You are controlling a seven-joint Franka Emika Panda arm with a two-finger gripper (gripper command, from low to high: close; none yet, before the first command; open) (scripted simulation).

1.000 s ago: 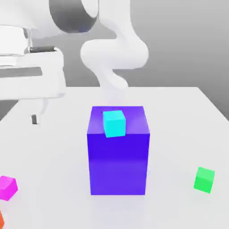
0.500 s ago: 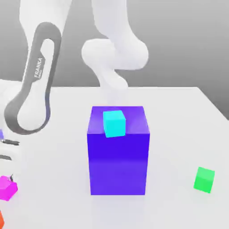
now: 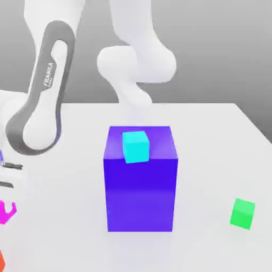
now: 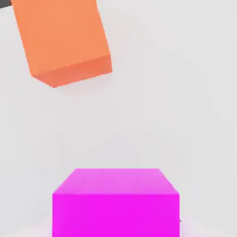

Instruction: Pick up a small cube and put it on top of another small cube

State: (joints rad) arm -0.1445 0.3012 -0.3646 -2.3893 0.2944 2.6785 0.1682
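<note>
Gripper (image 3: 7, 207): fingers closed on the pink cube (image 3: 5, 217), at the exterior view's near left; clearance from the table (image 3: 212, 159) is hard to judge. Cyan cube (image 3: 136, 147): atop the blue block (image 3: 140, 194). Green cube (image 3: 243, 213): near right.

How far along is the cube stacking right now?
Done: the tool looks shut on the magenta cube, which sits squarely before the hand camera.

In hand: that grip; the cube is at the exterior view's left edge.

Left: carry and stack. The cyan cube on the blue-violet block and the green cube have nothing on top.
</note>
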